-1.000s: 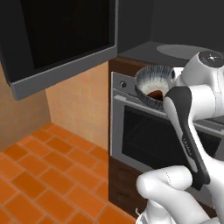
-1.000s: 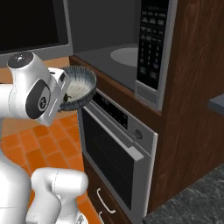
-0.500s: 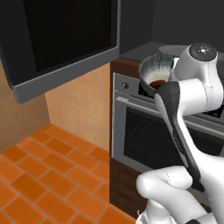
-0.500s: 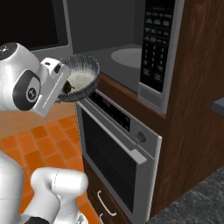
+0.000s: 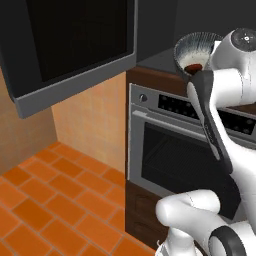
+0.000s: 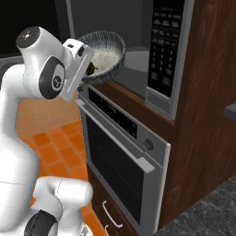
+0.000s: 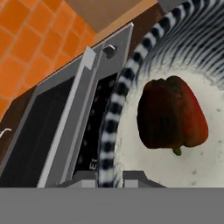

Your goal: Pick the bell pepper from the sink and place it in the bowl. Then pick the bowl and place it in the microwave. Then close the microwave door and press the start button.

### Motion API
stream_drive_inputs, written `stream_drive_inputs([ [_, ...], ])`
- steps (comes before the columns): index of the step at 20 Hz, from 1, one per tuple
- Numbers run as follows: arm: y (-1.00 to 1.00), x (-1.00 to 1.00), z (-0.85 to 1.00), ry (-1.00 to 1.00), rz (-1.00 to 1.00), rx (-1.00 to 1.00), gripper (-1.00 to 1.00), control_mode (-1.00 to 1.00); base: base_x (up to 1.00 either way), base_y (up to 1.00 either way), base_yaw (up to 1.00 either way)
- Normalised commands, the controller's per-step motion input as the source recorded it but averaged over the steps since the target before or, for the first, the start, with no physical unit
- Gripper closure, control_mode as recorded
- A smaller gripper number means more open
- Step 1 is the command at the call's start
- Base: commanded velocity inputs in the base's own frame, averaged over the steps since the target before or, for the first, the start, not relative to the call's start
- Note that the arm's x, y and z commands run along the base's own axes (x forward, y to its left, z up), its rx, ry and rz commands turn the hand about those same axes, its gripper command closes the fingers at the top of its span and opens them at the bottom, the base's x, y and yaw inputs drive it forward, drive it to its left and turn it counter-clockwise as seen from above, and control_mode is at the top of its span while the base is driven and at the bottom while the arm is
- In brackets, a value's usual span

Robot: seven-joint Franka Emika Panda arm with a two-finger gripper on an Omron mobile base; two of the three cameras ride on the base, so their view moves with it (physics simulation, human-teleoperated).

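I've lifted the bowl (image 6: 105, 51) higher over the last second; it's now level with the microwave (image 6: 138, 55) mouth, above the wall oven (image 6: 122, 159). My gripper (image 7: 110, 176) stays clamped on its rim, bell pepper (image 7: 170, 113) inside. Next I push it onto the turntable.

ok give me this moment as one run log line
stage: carrying bowl to microwave | bell pepper: in bowl | fingers: clamped on bowl rim | microwave door: open

microwave (image 6: 138, 60) cavity open ahead, microwave door (image 5: 65, 50) swung left
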Motion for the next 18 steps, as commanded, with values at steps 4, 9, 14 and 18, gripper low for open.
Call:
stream_drive_inputs([
  [4, -0.63, 0.64, 0.60, -0.03, -0.05, 0.01, 1.00, -1.00, 0.00, 0.00, 0.00],
  [9, -0.71, 0.78, 0.49, 0.00, -0.01, 0.03, 1.00, -1.00, 0.00, 0.00, 0.00],
  [14, -0.53, 0.80, 0.11, 0.00, 0.00, 0.03, 1.00, -1.00, 0.00, 0.00, 0.00],
  [18, -0.51, 0.62, -0.07, 0.00, 0.00, 0.00, 1.00, -1.00, 0.00, 0.00, 0.00],
])
